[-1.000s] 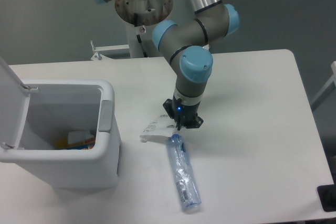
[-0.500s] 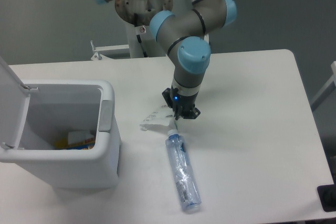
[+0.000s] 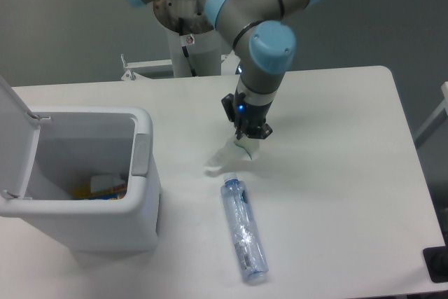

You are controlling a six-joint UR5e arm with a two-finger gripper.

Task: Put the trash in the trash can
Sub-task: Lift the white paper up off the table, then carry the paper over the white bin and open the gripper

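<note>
Fingers (image 3: 247, 138) of the UR5e's gripper (image 3: 246, 142) pinch the upper edge of the crumpled white paper wrapper (image 3: 229, 157), which hangs from them and trails down to the left, its lower end blurred so that contact with the white table (image 3: 336, 173) cannot be judged. Pointing downward from the grey wrist, the gripper shows a small blue light on its dark body, while the arm's grey links and light-blue joint caps (image 3: 271, 45) rise behind it toward the mounting column (image 3: 187, 33) at the table's far edge.

Just below the wrapper, and apart from it, the clear, blue-tinted plastic bottle (image 3: 244, 231) lies on its side on the tabletop, its cap end nearest the wrapper and its base toward the near edge of the table.

At the left side of the table stands the boxy white trash can (image 3: 105, 222), its hinged lid (image 3: 12, 124) swung up and open on the far left and its grey latch (image 3: 141, 155) on the wall facing the arm. Inside, at the bottom, some orange and white items (image 3: 105, 186) are visible. The wrapper is held to the right of the can, near it but clearly outside its rim. A dark object (image 3: 437, 265) sits at the lower right corner of the view, beside the table's edge.
</note>
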